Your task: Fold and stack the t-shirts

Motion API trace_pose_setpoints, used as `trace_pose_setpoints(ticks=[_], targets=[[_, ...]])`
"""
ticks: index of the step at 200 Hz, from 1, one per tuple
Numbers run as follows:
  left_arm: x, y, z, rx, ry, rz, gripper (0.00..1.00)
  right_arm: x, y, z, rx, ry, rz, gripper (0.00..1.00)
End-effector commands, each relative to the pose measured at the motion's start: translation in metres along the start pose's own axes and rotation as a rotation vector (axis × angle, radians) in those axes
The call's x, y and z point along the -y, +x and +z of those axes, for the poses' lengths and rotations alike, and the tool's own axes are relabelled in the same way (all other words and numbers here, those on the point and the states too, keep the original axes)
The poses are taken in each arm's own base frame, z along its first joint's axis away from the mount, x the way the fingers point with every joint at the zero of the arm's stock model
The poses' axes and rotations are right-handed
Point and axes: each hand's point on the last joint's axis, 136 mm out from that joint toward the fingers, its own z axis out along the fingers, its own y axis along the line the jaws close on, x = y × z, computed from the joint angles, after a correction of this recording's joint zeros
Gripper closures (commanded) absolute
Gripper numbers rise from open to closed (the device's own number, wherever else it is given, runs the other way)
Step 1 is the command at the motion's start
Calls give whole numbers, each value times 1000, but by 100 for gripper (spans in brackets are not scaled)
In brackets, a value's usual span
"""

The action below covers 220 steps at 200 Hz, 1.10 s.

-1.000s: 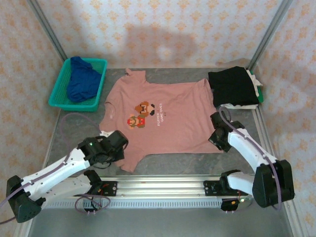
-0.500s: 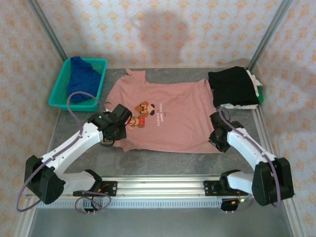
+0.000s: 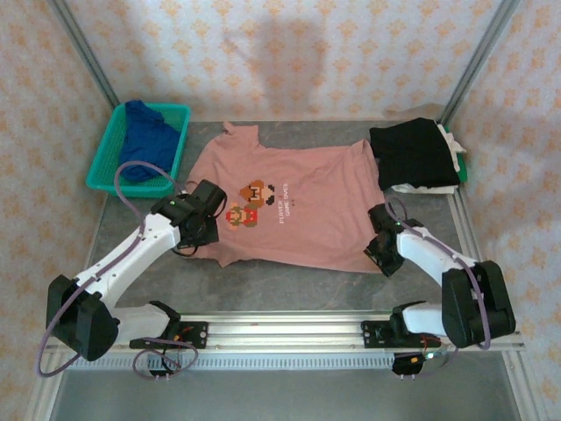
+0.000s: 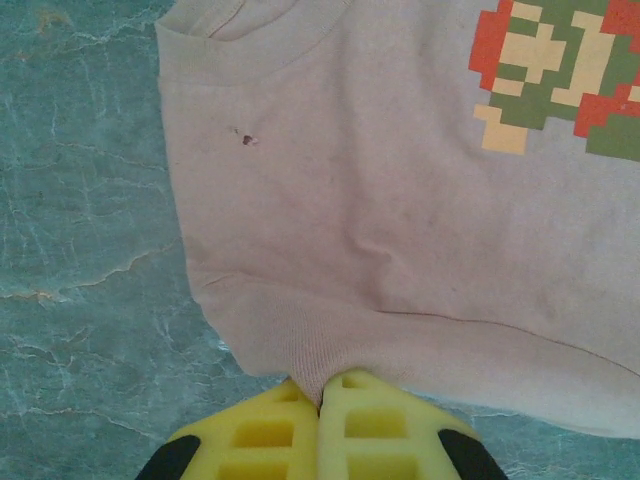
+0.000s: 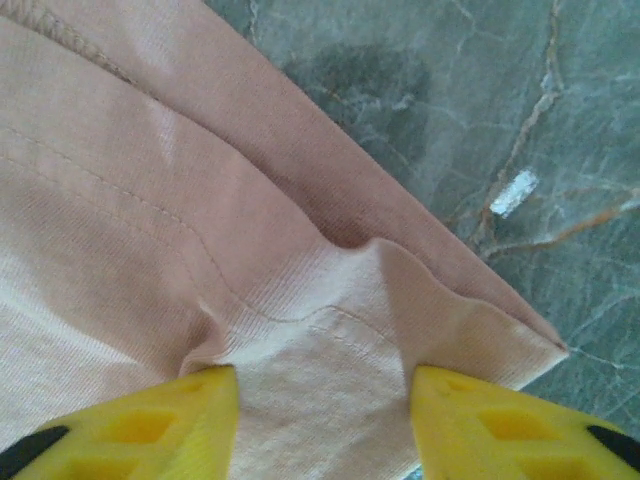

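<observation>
Pink tee [image 3: 298,210] spread on desk [image 3: 289,285]. Left gripper [image 4: 320,395] closed, pinching tee's left edge. Right gripper [image 5: 325,385] jaws apart over tee's near right corner, gripping nothing. Blue tee [image 3: 145,140] far left of pink tee; black tee [image 3: 414,153] at its far right corner.

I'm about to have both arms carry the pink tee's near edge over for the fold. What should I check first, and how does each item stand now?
1. Left hand clamped on the pink t-shirt edge: ok, fingers shut on cloth.
2. Right hand clamped on its corner: not ok, jaws open on either side of the cloth.
3. Cloth at that corner flat: not ok, puckered.
4. Black t-shirt folded at the far right: ok.
5. Blue t-shirt out of the path: ok, in the basket.
</observation>
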Motion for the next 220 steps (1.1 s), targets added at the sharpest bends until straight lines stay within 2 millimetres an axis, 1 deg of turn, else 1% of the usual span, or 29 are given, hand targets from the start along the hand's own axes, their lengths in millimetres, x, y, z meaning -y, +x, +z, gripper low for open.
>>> trace_pose_setpoints(ticks=[1,7,14,31,40,58,66,77,87,95,99,104,113,125,133,146,169,188,203,215,220], targets=[[0,-8,-3,15,-3,14,100,19,6,-1,-5,36,28,40],[0,-8,-2,15,-3,12,100,20,7,-2,-8,31,27,37],[-1,-8,-1,14,-3,8,100,22,8,-2,-8,33,25,36],[-1,-7,2,10,-6,4,100,26,9,2,-2,39,26,35],[-1,-6,3,8,-6,3,100,25,11,5,-15,37,26,37],[-2,-5,4,5,-8,0,100,22,12,5,-26,33,15,46],[-2,-5,4,7,-6,-1,100,24,11,5,-14,39,11,54],[-3,-4,4,8,-6,0,100,27,7,3,7,54,10,67],[-4,-3,3,8,-12,-1,100,29,4,-2,26,64,6,72],[-5,-3,4,9,-11,-3,100,30,1,-6,36,70,-1,70],[-5,-3,4,9,-8,-3,100,30,0,-8,37,74,-5,67],[-5,-2,4,7,-8,-1,100,28,-4,-16,60,57,-5,62],[-5,-2,4,6,-8,-1,100,32,-7,-24,81,68,-4,53],[-6,-1,4,3,-11,2,100,36,-8,-31,97,65,3,48],[-6,0,5,5,-10,1,100,39,-6,-32,94,59,13,46],[-5,0,5,5,-6,-2,100,41,0,-29,73,43,29,45],[-4,0,7,5,2,-4,100,37,11,-14,30,7,54,44],[-3,-1,7,4,3,1,100,36,12,-7,20,30,53,43],[-2,-1,7,4,5,4,100,31,13,-1,13,22,49,43],[-2,-3,6,6,1,8,100,27,12,4,14,13,50,46],[-2,-3,5,8,1,9,100,26,10,3,24,19,48,50]])
